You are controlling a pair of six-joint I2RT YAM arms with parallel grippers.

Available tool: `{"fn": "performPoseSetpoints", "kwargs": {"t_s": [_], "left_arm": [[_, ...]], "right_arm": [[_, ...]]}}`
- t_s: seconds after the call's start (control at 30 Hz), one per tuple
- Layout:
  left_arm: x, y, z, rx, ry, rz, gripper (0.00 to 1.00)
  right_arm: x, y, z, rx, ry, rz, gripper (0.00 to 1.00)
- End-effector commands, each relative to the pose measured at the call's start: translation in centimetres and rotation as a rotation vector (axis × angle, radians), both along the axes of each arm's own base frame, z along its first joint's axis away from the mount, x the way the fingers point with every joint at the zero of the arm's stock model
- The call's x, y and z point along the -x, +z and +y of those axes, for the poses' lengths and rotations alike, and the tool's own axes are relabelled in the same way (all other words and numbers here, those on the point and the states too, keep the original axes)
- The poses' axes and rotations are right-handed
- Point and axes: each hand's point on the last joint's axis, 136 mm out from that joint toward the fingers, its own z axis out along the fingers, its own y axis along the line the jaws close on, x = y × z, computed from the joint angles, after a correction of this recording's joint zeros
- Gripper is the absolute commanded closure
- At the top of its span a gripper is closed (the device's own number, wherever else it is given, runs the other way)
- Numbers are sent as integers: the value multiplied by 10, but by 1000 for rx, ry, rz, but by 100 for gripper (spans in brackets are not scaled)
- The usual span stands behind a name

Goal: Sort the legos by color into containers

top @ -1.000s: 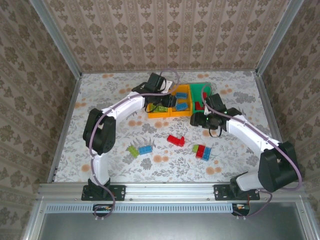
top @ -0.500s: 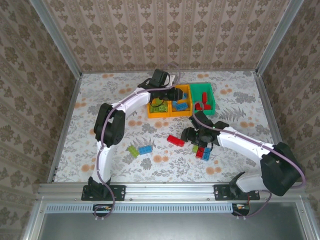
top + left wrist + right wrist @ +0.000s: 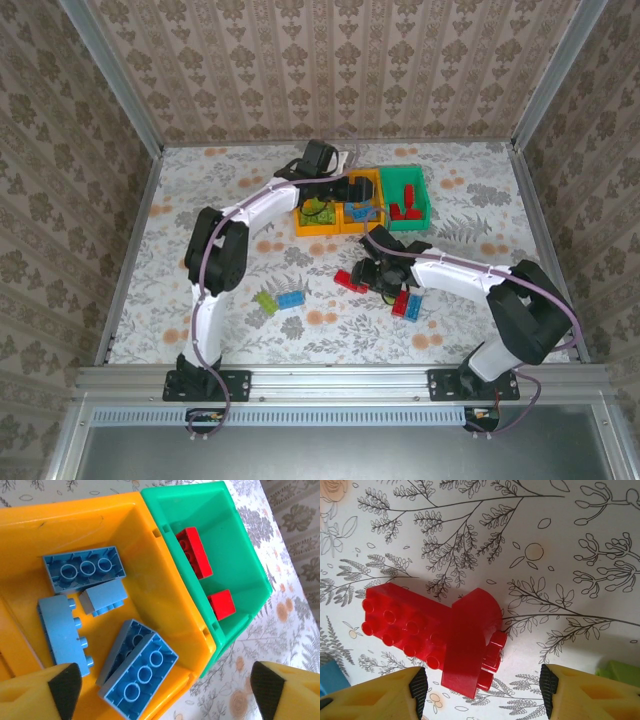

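Note:
My left gripper (image 3: 352,191) (image 3: 165,690) hangs open over the middle orange bin (image 3: 366,178) (image 3: 150,580), which holds several blue legos (image 3: 137,667). The green bin (image 3: 427,200) (image 3: 235,540) to its right holds red legos (image 3: 192,550). The left orange bin (image 3: 304,228) has lime green ones (image 3: 318,208). My right gripper (image 3: 374,276) (image 3: 482,690) is open, low over two joined red legos (image 3: 350,280) (image 3: 405,625) on the table, its fingers either side of their near end and apart from them.
Loose on the table are a lime green lego (image 3: 265,301) beside a blue one (image 3: 292,298), and a red, blue and green cluster (image 3: 408,303) just right of my right gripper. The floral table surface has metal rails at its edges.
My left gripper has gone from partly open to wide open over the middle bin. My right arm has swung from the green bin down and left to the red legos on the table.

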Motion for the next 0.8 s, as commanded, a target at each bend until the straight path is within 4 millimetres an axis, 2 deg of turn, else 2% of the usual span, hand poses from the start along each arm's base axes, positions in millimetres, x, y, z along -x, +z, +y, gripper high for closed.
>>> {"fn": "performPoseSetpoints", "kwargs": {"t_s": [0.0, 0.07, 0.2, 0.47, 0.63, 0.77], "left_arm": [[4, 35, 7, 17, -2, -75, 3], [6, 37, 10, 10, -1, -84, 2], [11, 40, 18, -9, 7, -98, 1], [19, 38, 39, -57, 29, -110, 1], [28, 35, 48, -82, 25, -110, 0], [42, 25, 63, -164, 9, -119, 0]], "right_arm": [[-5, -2, 3, 10, -25, -1, 35], [-5, -5, 2, 21, -21, 8, 38], [-6, -5, 3, 38, -4, 17, 50], [-5, -4, -6, 87, 6, 17, 75], [-27, 26, -12, 40, -7, -72, 77], [-61, 64, -36, -8, -49, -170, 77]]}}
